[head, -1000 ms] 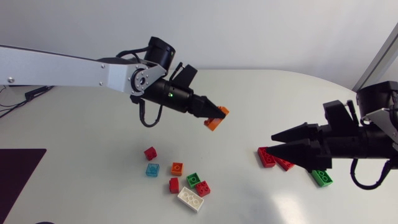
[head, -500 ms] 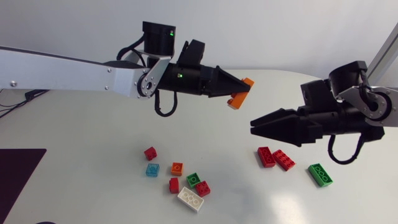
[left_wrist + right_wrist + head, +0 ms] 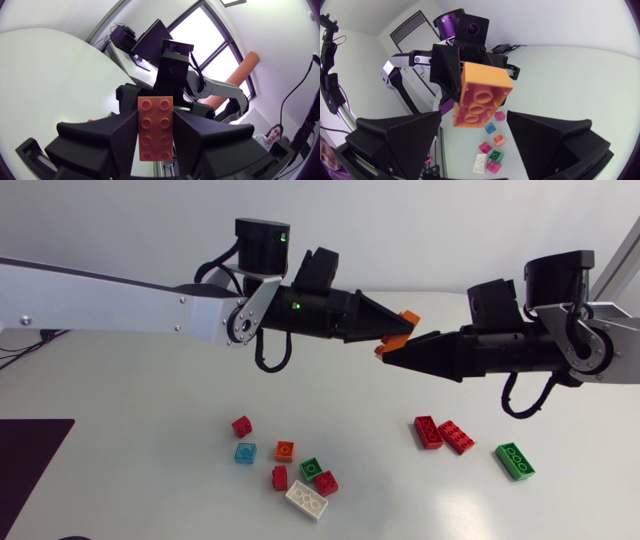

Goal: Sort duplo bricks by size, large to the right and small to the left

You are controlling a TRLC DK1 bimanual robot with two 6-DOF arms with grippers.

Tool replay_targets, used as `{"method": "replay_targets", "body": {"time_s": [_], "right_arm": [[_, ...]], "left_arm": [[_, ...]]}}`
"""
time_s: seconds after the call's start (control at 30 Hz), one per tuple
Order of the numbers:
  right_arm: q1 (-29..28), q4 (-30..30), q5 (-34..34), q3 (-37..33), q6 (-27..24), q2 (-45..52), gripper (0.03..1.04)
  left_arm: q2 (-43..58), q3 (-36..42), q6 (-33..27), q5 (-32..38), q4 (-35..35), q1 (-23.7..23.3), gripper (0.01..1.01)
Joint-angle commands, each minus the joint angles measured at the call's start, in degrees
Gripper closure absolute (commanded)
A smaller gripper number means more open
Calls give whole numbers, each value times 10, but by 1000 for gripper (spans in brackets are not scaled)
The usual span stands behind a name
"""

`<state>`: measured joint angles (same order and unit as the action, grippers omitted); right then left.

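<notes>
Orange duplo brick (image 3: 406,319) clamped in left end effector (image 3: 396,331) above white bench (image 3: 150,470) strewn with bricks (image 3: 306,500); right end effector (image 3: 474,119) gapes around it.

The orange brick (image 3: 156,127) is smooth, glossy plastic, like the loose bricks (image 3: 307,500) at the table's (image 3: 130,390) six o'clock. The table looks smooth, matt white; the left gripper (image 3: 156,116) and right gripper (image 3: 474,114) are matt black.

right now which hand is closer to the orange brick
Left. The left hand is shut on the orange brick; the right hand faces it, open and not gripping.
</notes>
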<state>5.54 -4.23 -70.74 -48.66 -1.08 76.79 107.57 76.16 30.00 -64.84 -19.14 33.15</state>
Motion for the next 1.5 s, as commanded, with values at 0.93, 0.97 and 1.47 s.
{"method": "replay_targets", "body": {"time_s": [0.93,0.97,1.47], "right_arm": [[-182,-262,181,58,-327,-77,903],[-188,-256,223,74,-341,-90,903],[-229,-133,507,149,-374,-14,889]], "left_arm": [[-40,65,-347,147,408,-92,33],[-40,51,-355,166,409,-92,36],[-62,-60,-545,514,584,30,41]]}}
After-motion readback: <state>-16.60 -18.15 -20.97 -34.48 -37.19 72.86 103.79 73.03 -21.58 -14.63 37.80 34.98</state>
